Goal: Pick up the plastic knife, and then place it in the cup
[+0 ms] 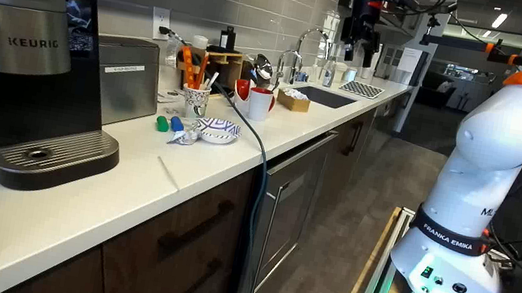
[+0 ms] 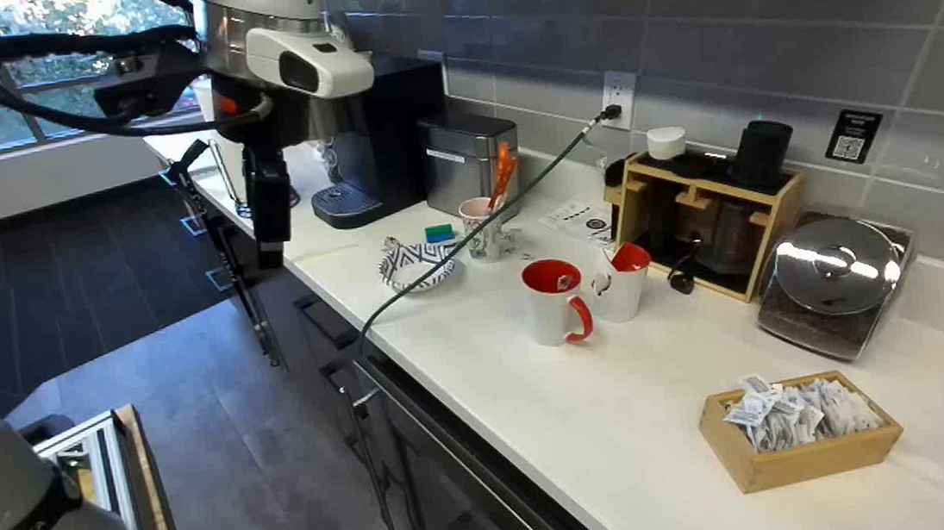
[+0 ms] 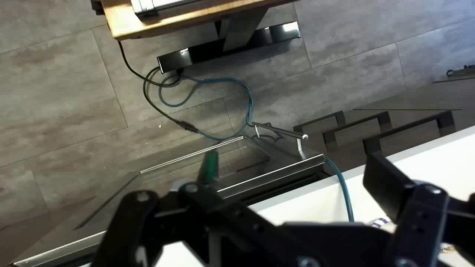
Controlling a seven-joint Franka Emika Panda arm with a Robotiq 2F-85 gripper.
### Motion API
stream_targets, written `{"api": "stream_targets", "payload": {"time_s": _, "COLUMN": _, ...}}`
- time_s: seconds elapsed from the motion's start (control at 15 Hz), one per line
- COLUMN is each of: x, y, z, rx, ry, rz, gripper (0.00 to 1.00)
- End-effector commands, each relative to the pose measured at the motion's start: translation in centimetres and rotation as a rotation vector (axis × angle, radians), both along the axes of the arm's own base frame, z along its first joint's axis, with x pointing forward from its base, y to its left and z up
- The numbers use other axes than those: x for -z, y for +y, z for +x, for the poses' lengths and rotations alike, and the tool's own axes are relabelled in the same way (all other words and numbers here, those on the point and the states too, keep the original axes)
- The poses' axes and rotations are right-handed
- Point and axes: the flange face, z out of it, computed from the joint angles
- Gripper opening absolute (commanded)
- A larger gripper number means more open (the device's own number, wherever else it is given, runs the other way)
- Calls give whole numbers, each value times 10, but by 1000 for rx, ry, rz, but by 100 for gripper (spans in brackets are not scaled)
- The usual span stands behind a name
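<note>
The claw, jaws parted, hangs high; the plastic knife lies on the bench.
In the wrist view the claw's fingers stand wide apart, with floor and the bench's front edge beyond them. The plastic knife, a thin pale strip, lies flat between the coffee maker and the patterned bowl, one end near the front edge, well apart from the claw. Near the bowl the cup stands upright, holding orange utensils and white sticks. Beside the cup lie a green piece and a blue piece; a crumpled wrapper sits by the bowl. In both exterior views two red-and-white mugs stand together farther along.
</note>
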Motion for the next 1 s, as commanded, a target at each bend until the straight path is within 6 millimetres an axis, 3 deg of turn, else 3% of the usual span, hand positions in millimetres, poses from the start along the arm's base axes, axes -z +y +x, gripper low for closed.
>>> {"api": "stream_targets", "payload": {"time_s": 0.0, "x": -1, "y": 0, "z": 0, "rx": 0, "ry": 1, "rz": 0, "gripper": 100}}
{"api": "stream_targets", "payload": {"time_s": 0.53, "x": -1, "y": 0, "z": 0, "rx": 0, "ry": 1, "rz": 0, "gripper": 100}}
{"api": "stream_targets", "payload": {"time_s": 0.93, "x": 37, "y": 83, "z": 27, "rx": 274, "ry": -179, "rz": -110, "gripper": 100}}
